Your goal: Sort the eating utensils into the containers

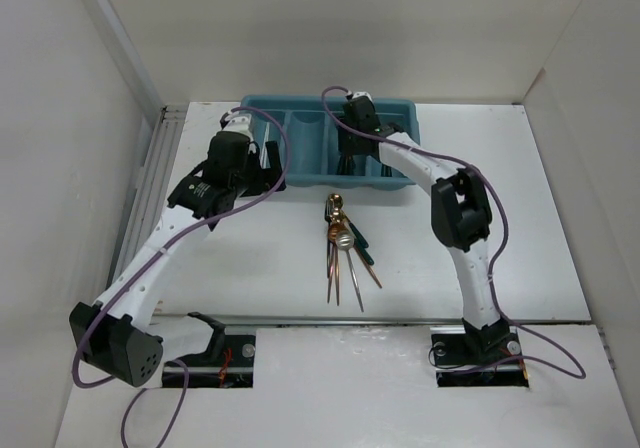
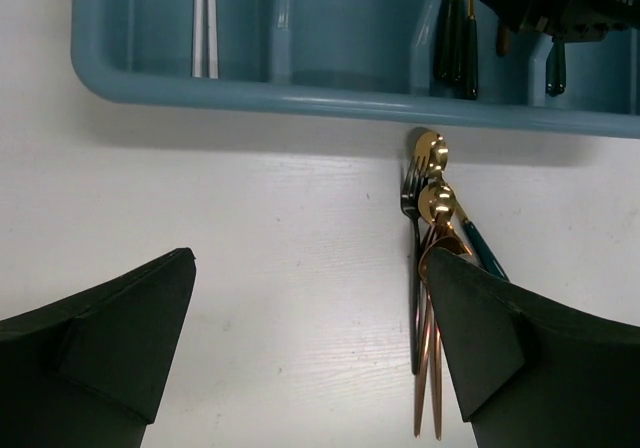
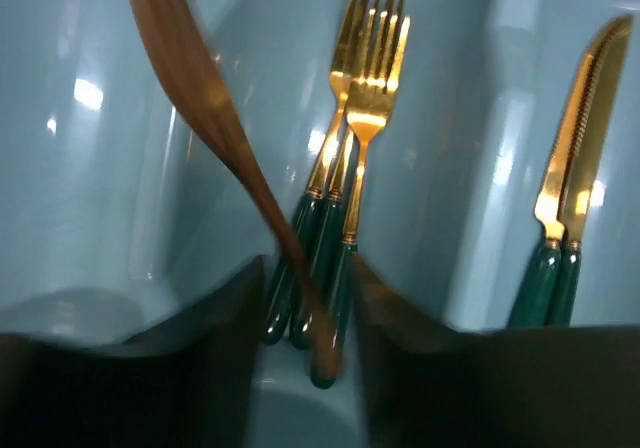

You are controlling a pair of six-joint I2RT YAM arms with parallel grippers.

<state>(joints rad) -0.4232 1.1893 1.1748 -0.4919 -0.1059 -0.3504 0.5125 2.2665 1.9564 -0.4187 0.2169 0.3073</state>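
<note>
Dropping blurred copper utensil [image 3: 215,128] among forks [image 3: 370,98] in tray [image 2: 300,98], right fingers [image 3: 120,378] unclear whether pinching; left fingers [image 2: 110,328] spread; next, picking from pile [image 2: 430,208] beside tray

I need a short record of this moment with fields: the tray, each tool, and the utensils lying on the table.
tray: teal tray at the far side of the table
in tray: white chopsticks, forks, knives, each kind in its own compartment
left tool: open, empty, over bare table before the tray
right tool: open above the forks, blurred brown utensil leaning between its fingers
on table: pile of utensils close to the tray's near wall
</note>
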